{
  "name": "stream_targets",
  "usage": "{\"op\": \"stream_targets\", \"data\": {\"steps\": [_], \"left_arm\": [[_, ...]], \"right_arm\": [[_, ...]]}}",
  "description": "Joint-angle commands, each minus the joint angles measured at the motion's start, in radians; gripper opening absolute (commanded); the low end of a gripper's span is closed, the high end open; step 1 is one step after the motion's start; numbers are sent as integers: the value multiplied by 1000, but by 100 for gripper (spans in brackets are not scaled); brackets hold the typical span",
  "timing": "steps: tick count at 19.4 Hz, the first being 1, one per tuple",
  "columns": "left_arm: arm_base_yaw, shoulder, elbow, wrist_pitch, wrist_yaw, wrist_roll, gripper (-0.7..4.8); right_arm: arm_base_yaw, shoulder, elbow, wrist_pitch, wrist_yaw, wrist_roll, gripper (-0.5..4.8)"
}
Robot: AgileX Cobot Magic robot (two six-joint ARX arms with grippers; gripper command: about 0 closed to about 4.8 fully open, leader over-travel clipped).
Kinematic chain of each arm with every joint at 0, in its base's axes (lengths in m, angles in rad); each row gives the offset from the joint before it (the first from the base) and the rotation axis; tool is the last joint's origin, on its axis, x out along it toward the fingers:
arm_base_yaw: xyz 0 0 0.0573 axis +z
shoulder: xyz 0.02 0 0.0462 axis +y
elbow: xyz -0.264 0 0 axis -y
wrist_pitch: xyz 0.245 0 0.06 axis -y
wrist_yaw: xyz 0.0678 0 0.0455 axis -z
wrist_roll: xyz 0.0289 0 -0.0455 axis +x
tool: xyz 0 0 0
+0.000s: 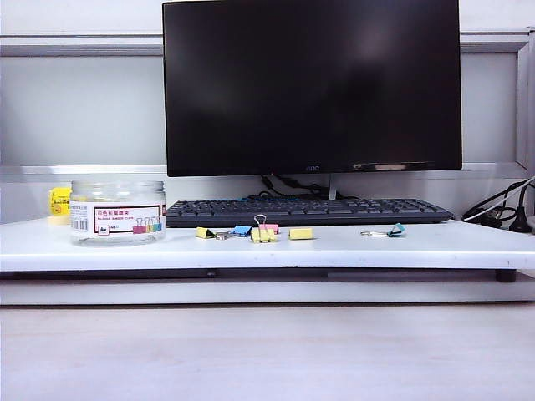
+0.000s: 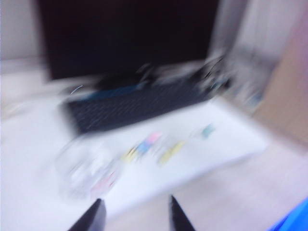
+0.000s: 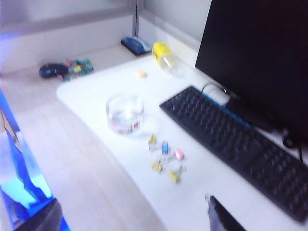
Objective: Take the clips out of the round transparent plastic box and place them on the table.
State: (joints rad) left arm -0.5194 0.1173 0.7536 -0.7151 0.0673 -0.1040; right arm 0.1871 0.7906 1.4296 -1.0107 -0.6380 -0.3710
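The round transparent plastic box (image 1: 117,213) stands on the left of the white table (image 1: 376,247), and I see no clip inside it. Three yellow clips (image 1: 205,233) (image 1: 262,236) (image 1: 301,234) lie on the table in front of the keyboard. Neither arm shows in the exterior view. My left gripper (image 2: 136,216) hangs open and empty, high above the table's front edge, with the blurred box (image 2: 86,168) and clips (image 2: 166,153) beyond it. My right gripper (image 3: 134,219) is wide open and empty, well back from the box (image 3: 125,113) and the clips (image 3: 157,166).
Blue (image 1: 242,230), pink (image 1: 269,227) and teal (image 1: 395,230) clips lie among the yellow ones. A black keyboard (image 1: 305,211) and a monitor (image 1: 311,83) stand behind. A clear bottle with a yellow label (image 1: 59,203) sits at the far left, cables (image 1: 501,213) at the right.
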Motion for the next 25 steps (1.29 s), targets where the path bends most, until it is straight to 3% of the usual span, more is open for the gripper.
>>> {"op": "stream_targets", "data": {"steps": [1, 5, 9, 12, 14, 17, 25], "left_arm": [[0, 1, -115, 206, 19, -29, 179], [0, 1, -285, 336, 15, -116, 178], [0, 0, -406, 409, -92, -92, 178], [0, 0, -450, 425, -92, -24, 179], [0, 0, -465, 424, -91, -23, 179], [0, 0, -507, 425, -98, -24, 179], [0, -1, -603, 443, -116, -22, 179]], "right_arm": [[0, -131, -127, 67, 82, 8, 396], [0, -268, -317, 130, 191, 69, 396], [0, -338, -530, 264, 158, 213, 395], [0, -385, -687, 396, 157, 216, 376], [1, -425, -787, 509, 169, 232, 358], [1, -432, -833, 576, 172, 254, 358], [3, -428, -1000, 748, 169, 498, 358]]}}
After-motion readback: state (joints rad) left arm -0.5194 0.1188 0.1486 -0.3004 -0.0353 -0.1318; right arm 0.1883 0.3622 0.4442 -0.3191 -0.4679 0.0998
